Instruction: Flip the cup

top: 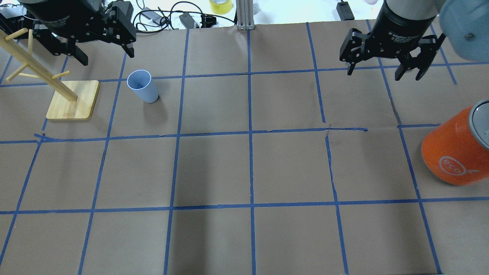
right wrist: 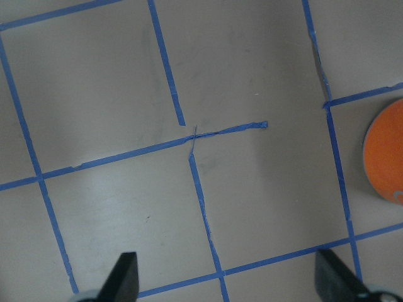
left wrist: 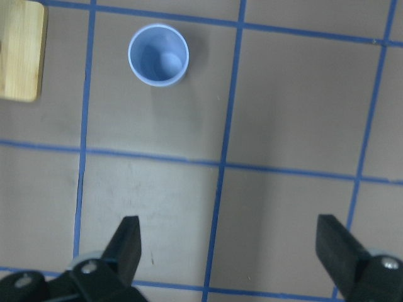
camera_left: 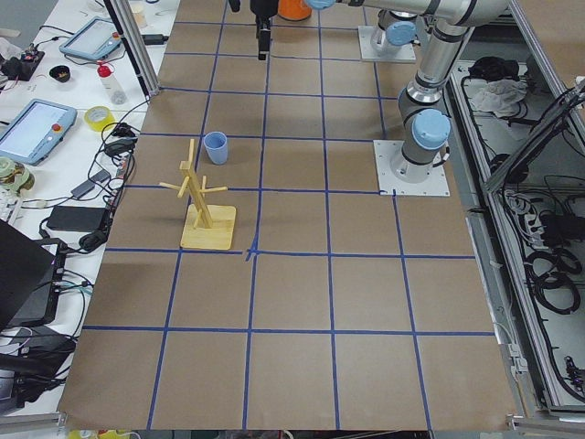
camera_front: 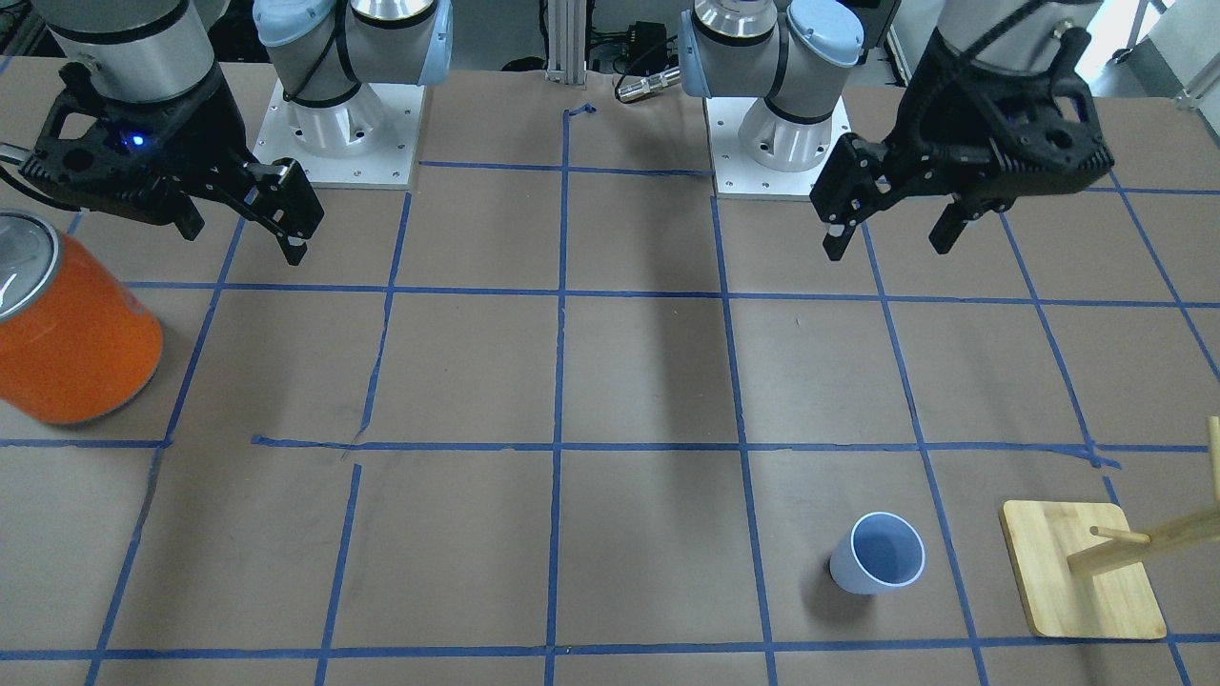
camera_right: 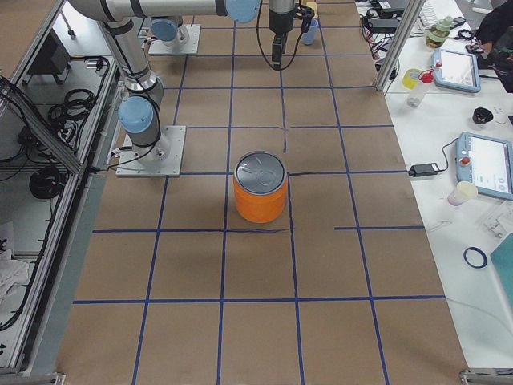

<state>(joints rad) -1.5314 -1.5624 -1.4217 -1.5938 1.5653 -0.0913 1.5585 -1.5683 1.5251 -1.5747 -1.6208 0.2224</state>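
Seen from overhead, the left gripper (top: 106,59) hangs spread and empty just at ten o'clock of the cup (top: 143,87), which stands mouth-up at the table's ten o'clock and looks light, stiff and probably slick, best pinched across its wall near the rim, while the right gripper (top: 374,73) gapes empty at the table's two o'clock.

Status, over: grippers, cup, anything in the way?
Left gripper and right gripper open, empty, above table. Cup upright, mouth up, beside wooden rack. Nothing between left gripper and cup.
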